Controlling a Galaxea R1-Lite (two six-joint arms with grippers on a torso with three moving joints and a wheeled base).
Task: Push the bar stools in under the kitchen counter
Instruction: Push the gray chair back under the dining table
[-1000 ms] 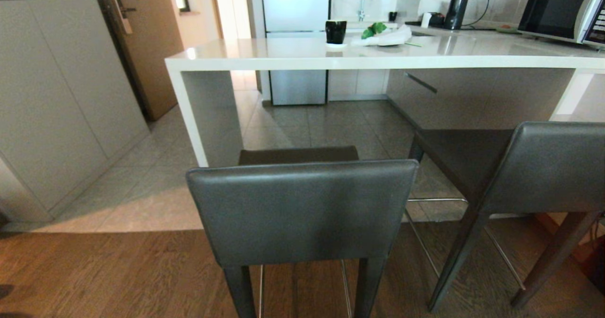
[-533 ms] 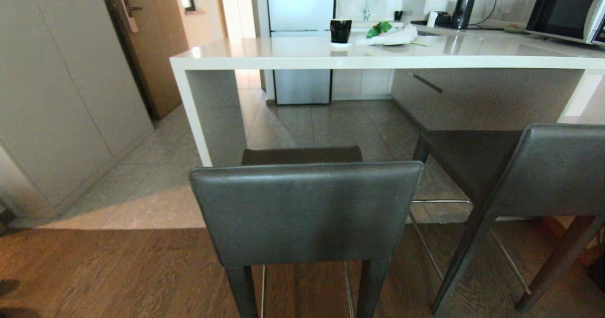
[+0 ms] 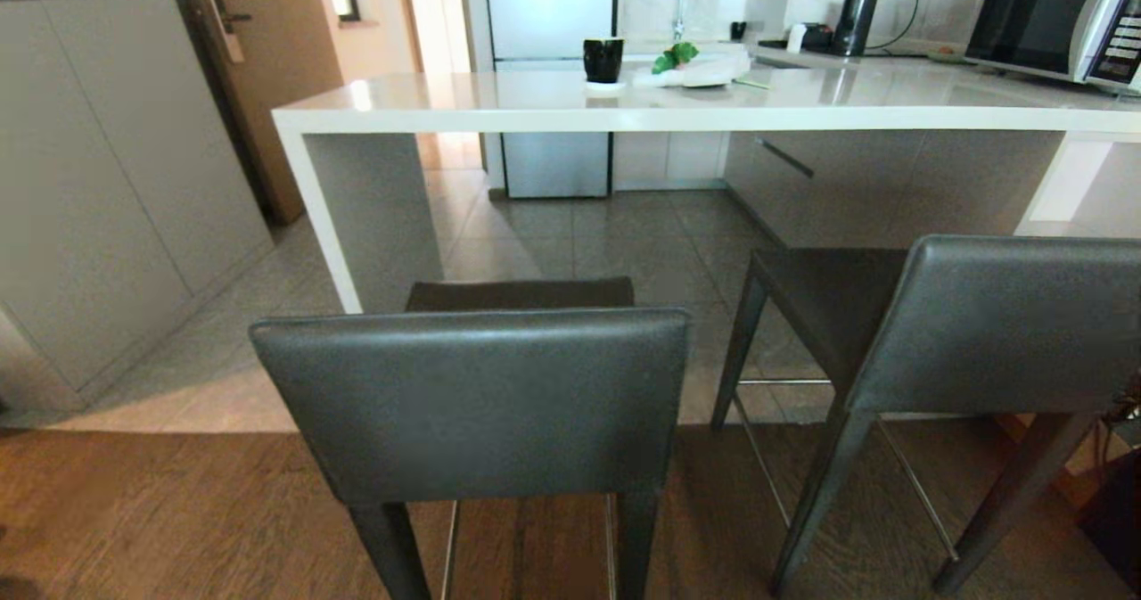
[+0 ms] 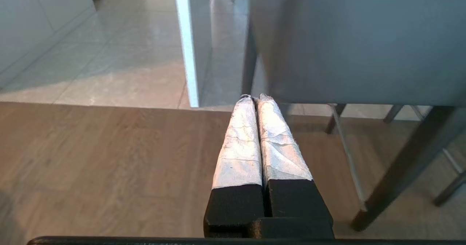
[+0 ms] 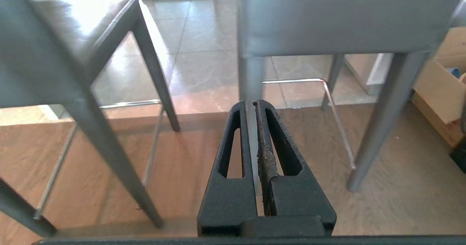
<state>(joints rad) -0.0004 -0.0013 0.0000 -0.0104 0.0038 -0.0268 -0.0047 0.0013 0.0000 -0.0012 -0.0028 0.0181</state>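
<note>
Stools stand in front of me, both pulled out from the kitchen counter (image 3: 553, 119). Nearest is the left bar stool (image 3: 472, 399), its dark grey backrest square to me, and only a strip of its seat shows over the top. Its black legs rest on the wood floor (image 3: 134, 511), near the seam where the tiled floor (image 3: 624, 243) begins. The right bar stool (image 3: 989, 324) stands just beside it, apart from it, and turned at an angle so its seat points toward the left. Chrome footrest bars show between the legs of both.

The counter's pale slab runs across the far side, with its white side panel coming down at the far left. On top sit a black cup (image 3: 603, 59), a white wrap with green leaves (image 3: 691, 69), and at the far right a microwave (image 3: 1043, 16). A grey cabinet (image 3: 98, 181) stands to the left.

My left gripper (image 4: 255, 98) hangs low by the left stool's backrest, its white-wrapped fingers (image 4: 240, 143) pressed together, holding nothing. My right gripper (image 5: 253, 103) points at the right stool's near leg, its black fingers nearly together with only a thin slit between them, also empty.
</note>
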